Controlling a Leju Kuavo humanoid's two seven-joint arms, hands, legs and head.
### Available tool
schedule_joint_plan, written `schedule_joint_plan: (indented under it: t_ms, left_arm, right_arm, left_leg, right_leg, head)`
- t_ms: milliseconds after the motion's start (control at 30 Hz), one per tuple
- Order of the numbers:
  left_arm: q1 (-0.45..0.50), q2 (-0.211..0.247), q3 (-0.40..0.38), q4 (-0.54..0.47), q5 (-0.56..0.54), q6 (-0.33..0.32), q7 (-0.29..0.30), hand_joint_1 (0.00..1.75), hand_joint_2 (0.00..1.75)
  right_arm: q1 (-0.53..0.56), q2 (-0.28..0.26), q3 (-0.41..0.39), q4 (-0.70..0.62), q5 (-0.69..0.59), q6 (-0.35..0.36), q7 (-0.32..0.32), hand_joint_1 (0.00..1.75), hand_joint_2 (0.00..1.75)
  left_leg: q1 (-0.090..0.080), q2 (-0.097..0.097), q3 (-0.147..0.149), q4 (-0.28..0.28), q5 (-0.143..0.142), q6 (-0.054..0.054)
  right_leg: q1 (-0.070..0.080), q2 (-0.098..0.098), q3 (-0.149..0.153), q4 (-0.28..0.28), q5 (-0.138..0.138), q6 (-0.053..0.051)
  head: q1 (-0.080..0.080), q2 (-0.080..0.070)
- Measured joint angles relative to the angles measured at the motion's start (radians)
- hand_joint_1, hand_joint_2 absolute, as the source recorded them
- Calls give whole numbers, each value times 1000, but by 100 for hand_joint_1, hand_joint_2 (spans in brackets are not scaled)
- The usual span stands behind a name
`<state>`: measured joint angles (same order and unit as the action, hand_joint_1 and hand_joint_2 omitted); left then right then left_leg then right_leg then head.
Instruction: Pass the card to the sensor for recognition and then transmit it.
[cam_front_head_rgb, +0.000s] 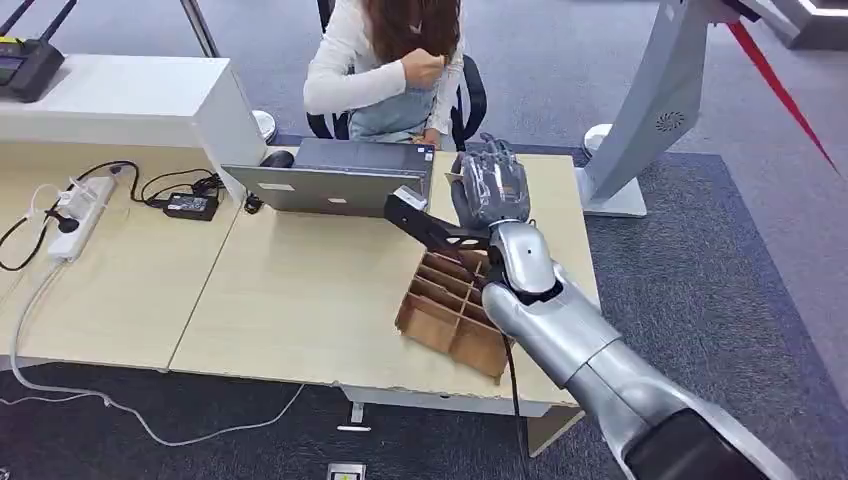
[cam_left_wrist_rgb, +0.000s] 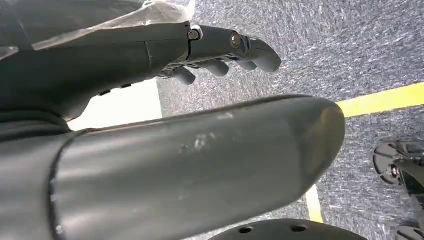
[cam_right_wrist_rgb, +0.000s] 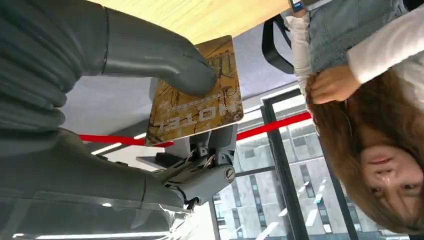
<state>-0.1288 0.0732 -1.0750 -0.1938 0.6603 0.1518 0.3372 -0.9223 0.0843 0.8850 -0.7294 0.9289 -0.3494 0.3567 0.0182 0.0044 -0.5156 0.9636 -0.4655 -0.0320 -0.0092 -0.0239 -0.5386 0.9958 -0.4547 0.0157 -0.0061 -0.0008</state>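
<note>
The left hand (cam_left_wrist_rgb: 220, 50) hangs low beside the robot's body over grey carpet with a yellow floor line; its fingers (cam_left_wrist_rgb: 252, 52) are loosely curled and hold nothing, and it is well apart from the table (cam_front_head_rgb: 300, 290).

On that table, to the left of the laptop (cam_front_head_rgb: 330, 180), lie a white power strip (cam_front_head_rgb: 80, 210) and a black adapter (cam_front_head_rgb: 190, 205). To the right of the laptop stands a brown cardboard divider tray (cam_front_head_rgb: 450, 310), and above the tray's far edge the right hand (cam_front_head_rgb: 490, 185) is raised, back of the hand toward the head camera.

In the right wrist view the right hand pinches the card (cam_right_wrist_rgb: 197, 107): the thick thumb (cam_right_wrist_rgb: 165, 62) presses on its printed face, which reads "HOTEL", and darker fingers back it from behind. The card stands out beyond the fingertips, its long axis running across the thumb, its free end toward the person (cam_front_head_rgb: 400, 60) seated just behind the laptop.

Which object is the sensor cannot be told from these views. Judging by the layout, the coming move belongs to the right hand, the nearer one by far, and turns on carrying the card's free face outward from the fingers.
</note>
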Motion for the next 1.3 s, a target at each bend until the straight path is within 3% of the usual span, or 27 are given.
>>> schedule_joint_plan:
  t_ms: [100,200,333,500,633,733,1033,1300]
  left_arm:
    - [0,0,0,0,3,0,0,0,0]
    - [1,0,0,0,26,5,3,0,0]
    - [9,-3,0,0,51,14,11,0,0]
    - [10,-8,3,0,71,19,18,0,0]
    - [11,-9,4,0,84,19,19,0,0]
    - [11,-9,5,0,86,17,20,0,0]
    - [8,-13,10,0,92,16,19,0,0]
    - [6,-19,21,0,94,20,24,0,0]
  right_arm:
    - [1,0,0,0,0,-3,0,175,175]
    - [13,-17,-13,-43,-20,-64,1,175,175]
    - [62,-113,-58,-257,11,15,44,175,175]
    - [182,-237,-137,-506,59,50,91,175,175]
    - [290,-310,-218,-645,67,78,161,175,175]
    - [353,-351,-265,-716,69,85,178,175,175]
    - [467,-409,-355,-839,54,69,222,175,175]
    - [602,-449,-425,-890,38,58,212,175,175]
  left_leg:
    - [0,0,0,0,0,0]
    - [0,0,0,0,0,0]
    - [0,0,0,1,-1,1]
    - [-1,1,1,2,-2,2]
    - [-1,2,1,2,-3,2]
    - [-1,2,1,2,-2,2]
    - [0,1,1,2,-2,2]
    - [-1,2,1,2,-3,2]
  right_leg:
    - [0,0,0,0,0,0]
    - [0,0,0,0,0,0]
    - [0,0,0,0,0,0]
    - [-1,1,1,-1,0,0]
    - [-1,1,1,-1,0,0]
    - [-1,2,1,-1,0,0]
    - [0,2,2,-1,-1,1]
    - [-1,2,2,-1,-1,1]
  head:
    - [0,0]
    - [0,0]
    - [0,0]
    - [0,0]
    - [0,0]
    - [0,0]
    - [0,0]
    - [0,0]
